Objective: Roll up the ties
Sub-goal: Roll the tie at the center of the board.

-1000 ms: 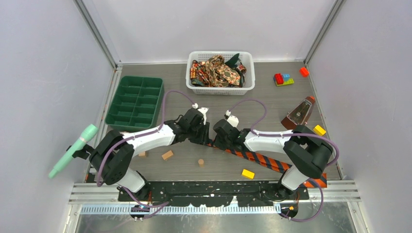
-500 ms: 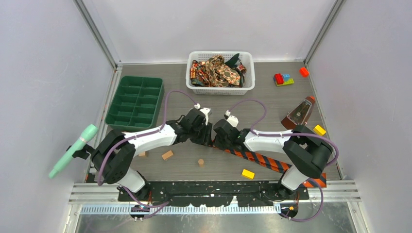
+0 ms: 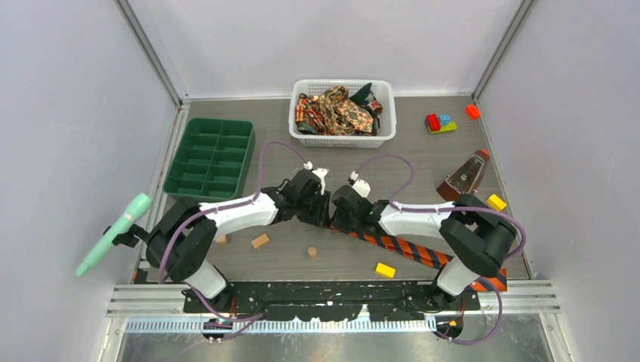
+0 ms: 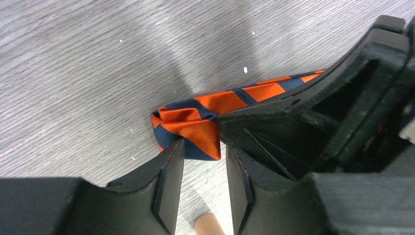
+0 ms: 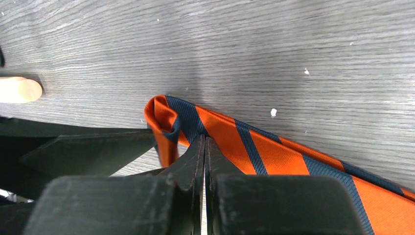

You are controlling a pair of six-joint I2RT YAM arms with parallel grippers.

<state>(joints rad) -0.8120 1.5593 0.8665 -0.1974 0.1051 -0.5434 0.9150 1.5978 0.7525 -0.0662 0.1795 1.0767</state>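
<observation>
One tie in work: the orange-and-navy striped tie [image 3: 407, 247]. Lies diagonally on the counter [image 3: 340, 264], from the near right corner by the right arm's base up to the middle, with its narrower end under both wrists. Other ties [image 3: 340, 111] heaped in the white mesh basket [image 3: 343, 140] at the far edge, apparently not yet begun.

Judged to be the very start of rolling, with only a first turn made. Narrower end doubled back on itself into a small loose fold, orange face up, a navy stripe curling round its open side. No tight coil yet. Beyond the fold, flat and smooth against the grey wood grain, with the long tail unrolled.

As for the left fingers [image 4: 169, 186]: parted, tips straddling the near edge of the fold, bare counter visible in the gap. Hard to say whether pressing the cloth or merely bracketing it. As for the right fingers [image 5: 188, 161]: clenched together, tips bearing down on the tie just behind the fold. Impossible to tell whether any cloth is pinched.

Next, probably: tip the fold over once more toward the wide end, edges kept square and the flat part pinned against sliding. Calls for a light, even hold, the smooth weave being likely to spring open. Small wooden peg [image 3: 312, 253] near the fold on its near side, apart from it.
</observation>
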